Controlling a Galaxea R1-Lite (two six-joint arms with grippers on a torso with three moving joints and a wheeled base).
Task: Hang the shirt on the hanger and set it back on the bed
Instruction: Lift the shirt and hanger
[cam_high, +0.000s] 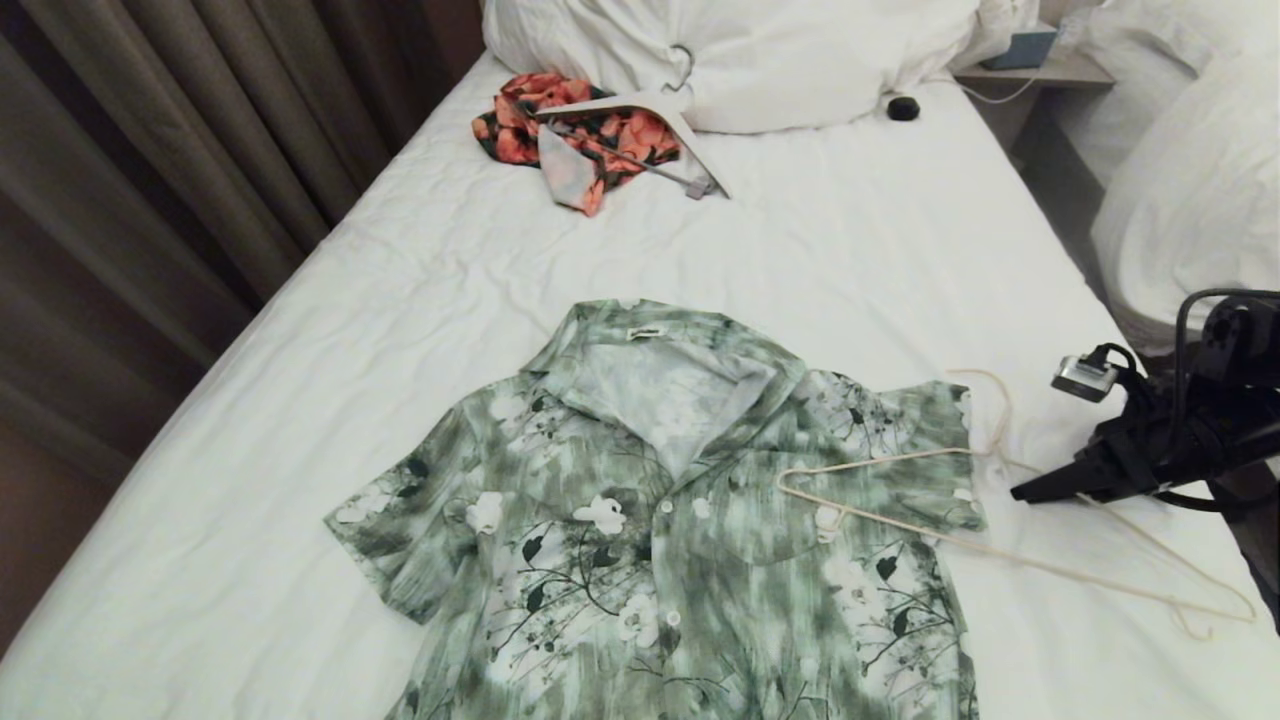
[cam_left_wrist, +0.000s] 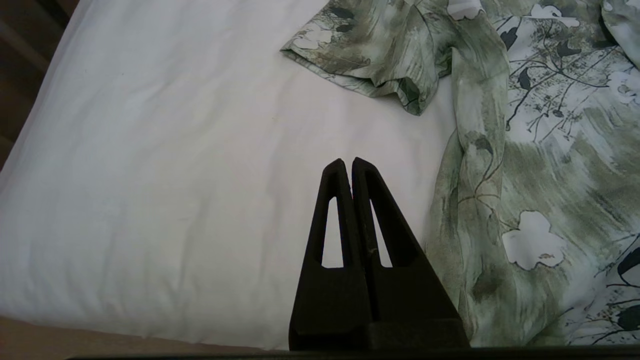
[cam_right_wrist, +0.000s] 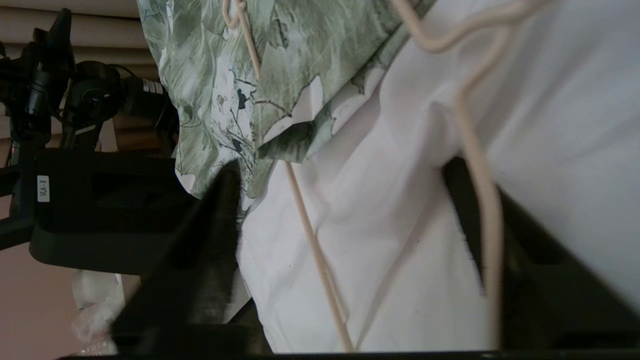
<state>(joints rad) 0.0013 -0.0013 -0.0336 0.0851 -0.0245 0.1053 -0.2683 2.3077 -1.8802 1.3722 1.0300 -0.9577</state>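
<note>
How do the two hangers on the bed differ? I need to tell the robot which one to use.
The cream wire hanger is thin, with a long curved hook; the white hanger is thicker, with a short metal hook. The cream wire hanger lies partly over the green shirt, near the right gripper; the white hanger rests on the orange floral garment by the pillows. Neither lies flat on the bed.
</note>
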